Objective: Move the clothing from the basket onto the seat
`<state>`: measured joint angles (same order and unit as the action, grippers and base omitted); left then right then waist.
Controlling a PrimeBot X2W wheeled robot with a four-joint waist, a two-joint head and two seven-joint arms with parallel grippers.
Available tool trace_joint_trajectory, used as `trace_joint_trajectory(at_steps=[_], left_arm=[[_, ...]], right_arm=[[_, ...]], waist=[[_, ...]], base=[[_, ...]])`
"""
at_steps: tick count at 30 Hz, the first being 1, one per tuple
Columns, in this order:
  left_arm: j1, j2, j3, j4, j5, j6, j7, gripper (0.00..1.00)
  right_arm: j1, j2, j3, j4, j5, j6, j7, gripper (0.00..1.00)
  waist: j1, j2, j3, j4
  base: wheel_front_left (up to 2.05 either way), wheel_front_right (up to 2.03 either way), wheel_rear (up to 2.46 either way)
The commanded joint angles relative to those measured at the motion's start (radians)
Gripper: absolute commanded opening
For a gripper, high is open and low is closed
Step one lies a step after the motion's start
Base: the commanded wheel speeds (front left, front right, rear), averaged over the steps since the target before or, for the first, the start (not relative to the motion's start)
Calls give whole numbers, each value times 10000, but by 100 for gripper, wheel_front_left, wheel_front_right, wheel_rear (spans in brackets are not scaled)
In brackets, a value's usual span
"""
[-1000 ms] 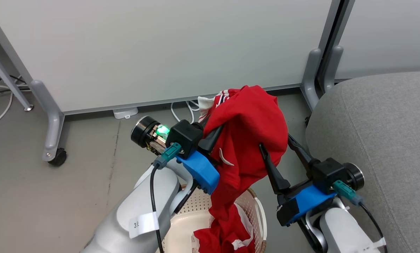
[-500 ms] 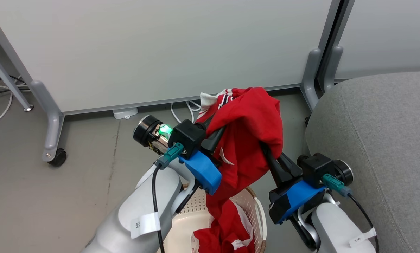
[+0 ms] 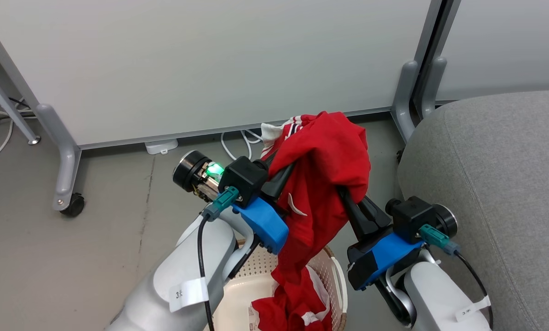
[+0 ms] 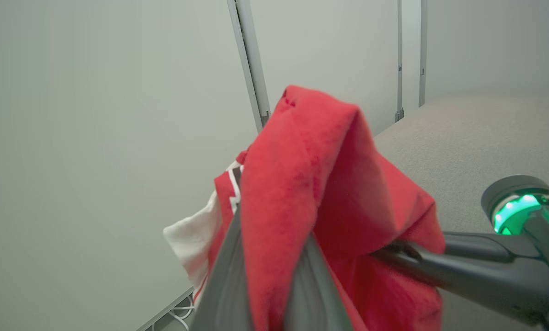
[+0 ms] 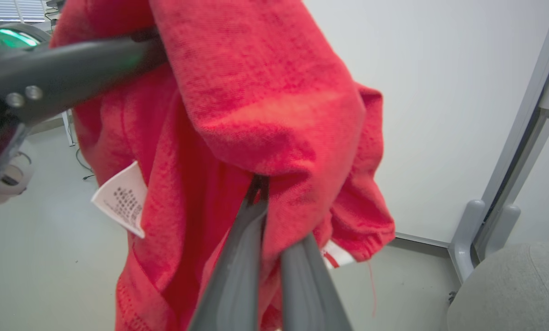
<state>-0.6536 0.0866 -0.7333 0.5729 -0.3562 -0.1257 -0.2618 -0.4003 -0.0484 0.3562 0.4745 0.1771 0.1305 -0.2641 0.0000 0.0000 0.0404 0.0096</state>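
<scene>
Both pinching clothing (image 3: 329, 151): left gripper (image 4: 270, 276), right gripper (image 5: 261, 207) under raised bunch; tail hangs into basket (image 3: 260, 269).

Red clothing (image 3: 329, 151) aloft above basket (image 3: 258, 269), near seat (image 3: 500, 174)

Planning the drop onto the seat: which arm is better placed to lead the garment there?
Probably right. The right gripper grips the clothing on the side beside the seat; the left gripper holds it farther away, above the basket.

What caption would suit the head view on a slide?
Left tool and right tool hold red clothing above the basket, beside the grey seat.
</scene>
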Motion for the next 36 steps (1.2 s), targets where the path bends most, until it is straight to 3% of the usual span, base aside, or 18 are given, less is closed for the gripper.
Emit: trace_joint_trajectory(at_steps=[1,2,22,36], left_arm=[[-43,13,23,13,-14,-28,-48,36],[-48,9,27,33,-11,-12,-50,100],[11,119,-51,120,25,28,-39,100],[76,223,-415,-107,96,36,-40,100]], right_arm=[[-70,-37,38,-60,71,5,-7,0],[-62,-37,44,-78,90,5,-7,0],[-79,-37,-426,-542,51,5,-7,0],[-343,-32,-1353,-1112,-178,5,-7,0]], waist=[[0,0,3,-3],[0,0,6,-6],[0,0,446,-554],[0,0,1108,-2154]], base=[[0,0,0],[0,0,0],[0,0,0],[0,0,0]])
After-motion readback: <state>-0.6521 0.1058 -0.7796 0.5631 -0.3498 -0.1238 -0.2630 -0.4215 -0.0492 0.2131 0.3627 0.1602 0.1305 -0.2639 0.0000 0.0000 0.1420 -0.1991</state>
